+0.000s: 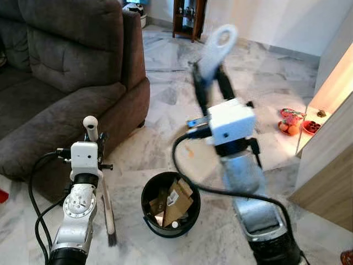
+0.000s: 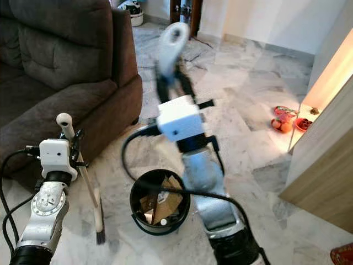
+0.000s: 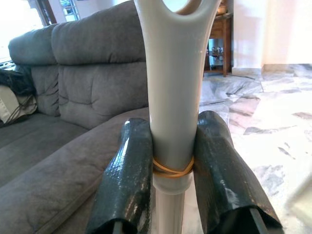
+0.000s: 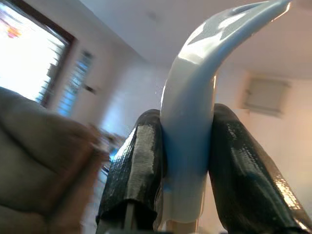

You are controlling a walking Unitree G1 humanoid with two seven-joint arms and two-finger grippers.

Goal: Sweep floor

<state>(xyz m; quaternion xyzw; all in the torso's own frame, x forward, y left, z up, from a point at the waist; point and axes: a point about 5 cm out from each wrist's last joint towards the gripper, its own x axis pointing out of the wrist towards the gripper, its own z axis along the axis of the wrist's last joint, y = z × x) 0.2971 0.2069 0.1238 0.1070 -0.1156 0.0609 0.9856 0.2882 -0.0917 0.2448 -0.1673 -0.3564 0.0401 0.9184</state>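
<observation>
- Left gripper (image 3: 170, 165), lower left of the frame, is clamped on the broom (image 1: 105, 193) handle's top; light, stiff, smooth plastic.
- Right gripper (image 4: 187, 161), upper centre, grips the dustpan handle (image 1: 217, 47); rigid and light.

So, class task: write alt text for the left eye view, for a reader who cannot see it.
A robot's right tool grips a white handle raised above a black bin of cardboard scraps on a marble floor. Its left tool holds a broom upright beside a brown sofa.
</observation>
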